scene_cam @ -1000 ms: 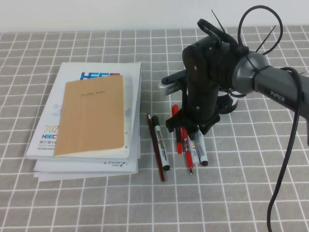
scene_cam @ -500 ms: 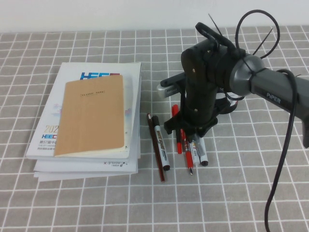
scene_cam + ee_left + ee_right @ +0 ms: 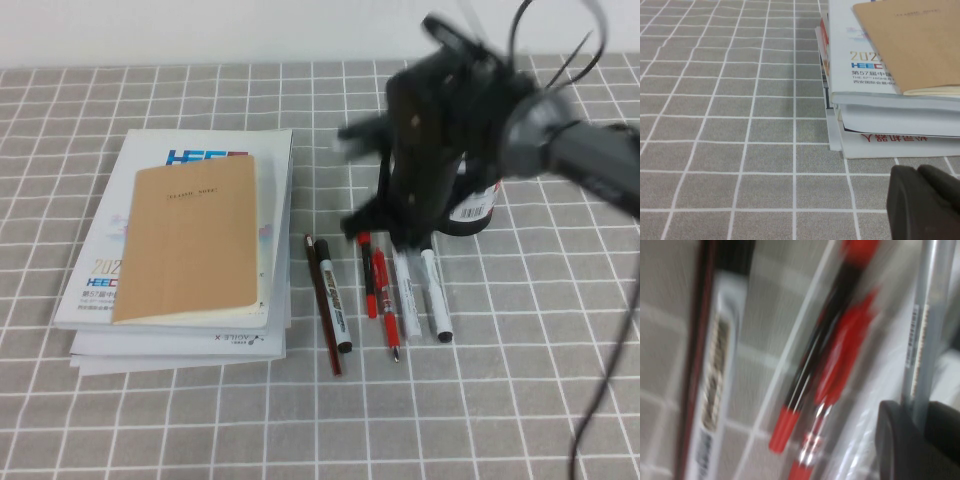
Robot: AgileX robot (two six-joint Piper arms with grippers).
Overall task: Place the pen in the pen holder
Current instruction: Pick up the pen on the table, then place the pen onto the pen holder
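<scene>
- The slim grey pen (image 3: 922,325) sits in the right gripper (image 3: 918,416). In the right wrist view its barrel runs straight into the notch between the two black fingers (image 3: 892,440), which are pinched on it.
- So the claw is barely apart, just the pen's width, and touches nothing else that I can see.
- Right beside the held pen are two red pens (image 3: 840,355), and further over a white marker with a black cap (image 3: 715,370), all lying on the grey checked tablecloth (image 3: 500,400).
- From the high view the right arm hangs over the far ends of that pen row. It hides the grey pen, so I can't place it there.
- The black wire-mesh pen holder (image 3: 472,208) with its white sticker stands just behind the arm, partly covered by it.
- The left gripper (image 3: 925,205) is parked low over the cloth, near the corner of the stack of white booklets (image 3: 890,125) with the tan notebook (image 3: 920,40) on top. That one is closed.
</scene>
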